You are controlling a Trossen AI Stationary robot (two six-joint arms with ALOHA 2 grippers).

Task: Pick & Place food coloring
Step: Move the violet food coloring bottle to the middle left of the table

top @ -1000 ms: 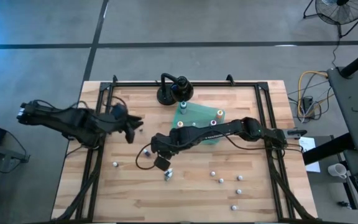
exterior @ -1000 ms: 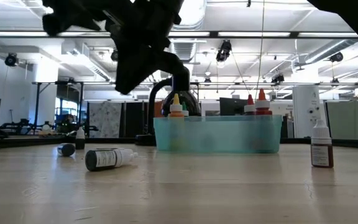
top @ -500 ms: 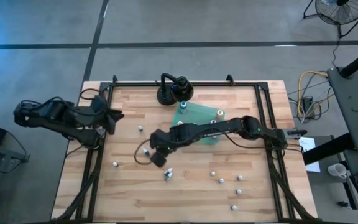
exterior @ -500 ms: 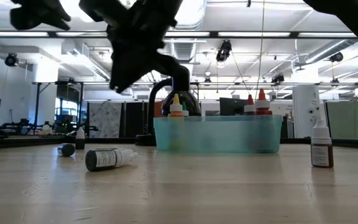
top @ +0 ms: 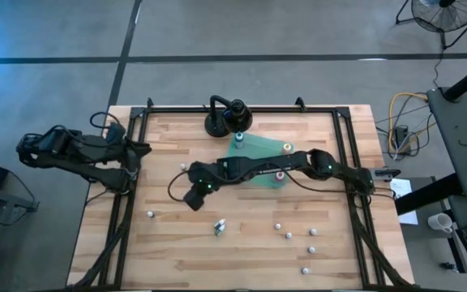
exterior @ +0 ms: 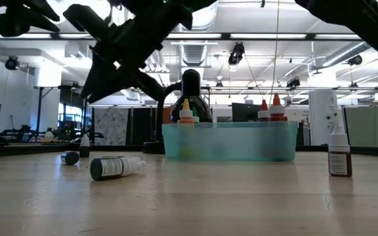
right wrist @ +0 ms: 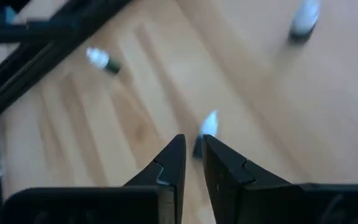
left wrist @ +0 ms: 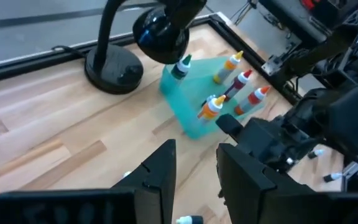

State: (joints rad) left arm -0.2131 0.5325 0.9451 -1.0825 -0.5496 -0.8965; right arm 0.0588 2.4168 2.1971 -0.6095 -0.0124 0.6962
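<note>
Table (top: 160,251): teal tray (top: 254,150) upper centre holds upright food coloring bottles (left wrist: 235,93); others lie scattered lower frame, awaiting pickup. Right gripper (top: 193,197) reaches left of centre, jaws together and empty, above a bottle (right wrist: 205,130). Left gripper (top: 140,150) parked at left edge, jaws slightly apart, empty.

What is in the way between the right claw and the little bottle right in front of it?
Nothing visible. The right gripper, shut, points at a white-capped bottle just past its fingertips, with only bare wooden table between. The left gripper waits by the table's left edge.
</note>
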